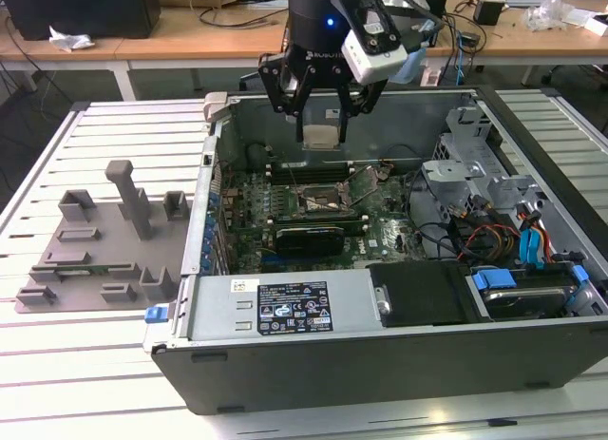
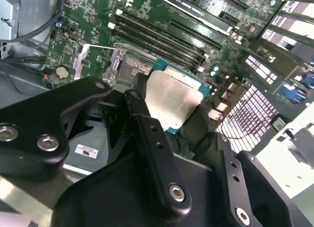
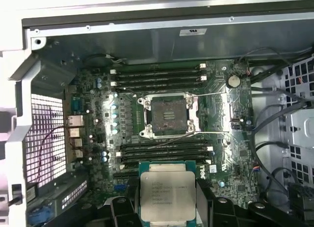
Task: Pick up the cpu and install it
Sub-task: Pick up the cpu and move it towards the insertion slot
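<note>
So we're holding the cpu (image 3: 167, 195) in the air over the open computer case (image 1: 380, 364) right now. The fingers (image 2: 201, 124) of the gripper (image 1: 323, 134) are pinching it by two opposite edges, silvery lid facing up at both wrist cameras. In the exterior view we're hanging above the motherboard (image 1: 247, 242), toward the case's far wall. The black socket (image 3: 168, 114) is sitting uncovered down on the board, and in the first wrist view a row of memory slots (image 3: 164, 151) is showing between it and the cpu.
</note>
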`<state>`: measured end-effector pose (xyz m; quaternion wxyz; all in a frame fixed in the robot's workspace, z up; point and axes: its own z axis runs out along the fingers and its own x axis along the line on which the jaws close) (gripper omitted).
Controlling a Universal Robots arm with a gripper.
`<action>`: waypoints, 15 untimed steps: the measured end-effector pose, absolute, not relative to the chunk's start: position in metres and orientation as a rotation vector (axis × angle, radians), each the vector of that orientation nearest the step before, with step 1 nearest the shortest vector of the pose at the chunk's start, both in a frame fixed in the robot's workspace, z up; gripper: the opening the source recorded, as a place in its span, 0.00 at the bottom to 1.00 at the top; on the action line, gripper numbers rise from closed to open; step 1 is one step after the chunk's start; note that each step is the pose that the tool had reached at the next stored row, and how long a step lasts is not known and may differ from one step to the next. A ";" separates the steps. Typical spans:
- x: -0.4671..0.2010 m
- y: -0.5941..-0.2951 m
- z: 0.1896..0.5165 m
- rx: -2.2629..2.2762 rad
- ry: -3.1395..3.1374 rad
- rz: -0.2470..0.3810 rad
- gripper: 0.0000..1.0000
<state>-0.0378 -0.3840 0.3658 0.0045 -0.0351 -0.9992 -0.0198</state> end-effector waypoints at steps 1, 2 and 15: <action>-0.037 -0.384 0.363 -0.110 -3.130 -0.062 0.55; -0.037 -0.383 0.360 -0.110 -3.130 -0.062 0.55; -0.036 -0.375 0.332 -0.078 -3.131 -0.062 0.55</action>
